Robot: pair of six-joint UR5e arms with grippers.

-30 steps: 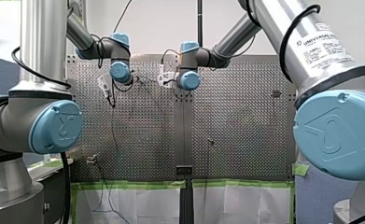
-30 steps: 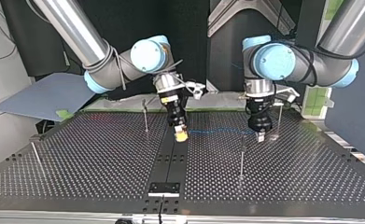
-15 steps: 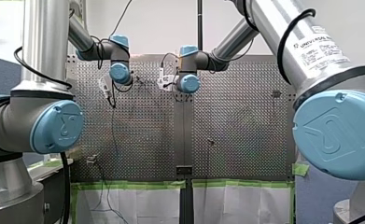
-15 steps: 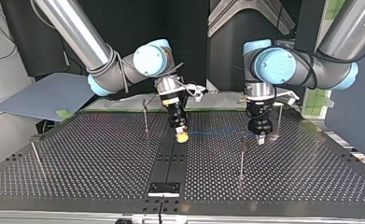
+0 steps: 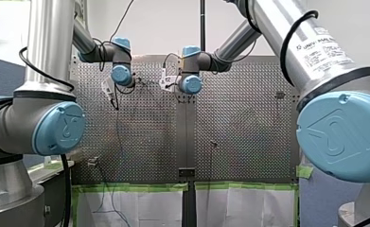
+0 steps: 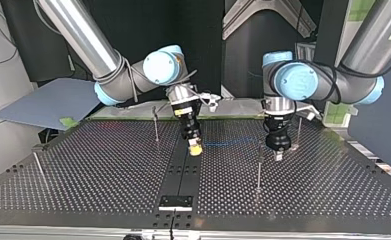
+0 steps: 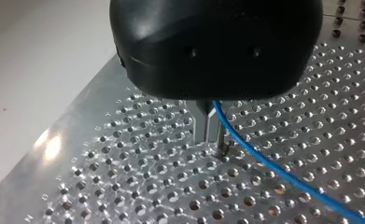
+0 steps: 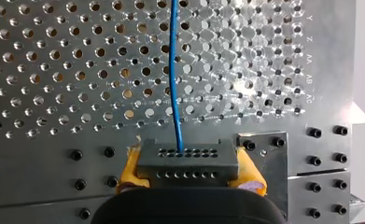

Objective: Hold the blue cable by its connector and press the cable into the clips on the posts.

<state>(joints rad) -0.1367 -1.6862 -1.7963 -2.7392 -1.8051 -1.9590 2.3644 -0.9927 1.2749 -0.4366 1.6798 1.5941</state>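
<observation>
A perforated metal worktop (image 6: 108, 170) fills the scene, with dark panels behind it in the top view. My right claw (image 6: 195, 148) is near the middle seam. Its yellow pads (image 8: 129, 169) are clamped on the grey connector (image 8: 187, 158), one on either side. The blue cable (image 8: 174, 70) leaves the connector and runs low over the worktop toward the top view's right, to my left claw (image 7: 207, 128). That claw's metal fingers (image 7: 200, 125) are drawn together, apparently pinching the cable where it comes out beside them.

From here I judge two main risks. If the claws pull apart too hard, the cable could slip through the metal fingers or strain at the connector. If the line is off, the cable could pass beside a clip rather than into it. My left claw also works just beside a post (image 6: 259, 167) and could knock it.

Count: one cable, one connector, two claws and four posts. The other three posts are one at far right (image 6: 299, 131), one left of the seam (image 6: 155, 125) and one at near left (image 6: 37, 165). The clips are too small to make out.
</observation>
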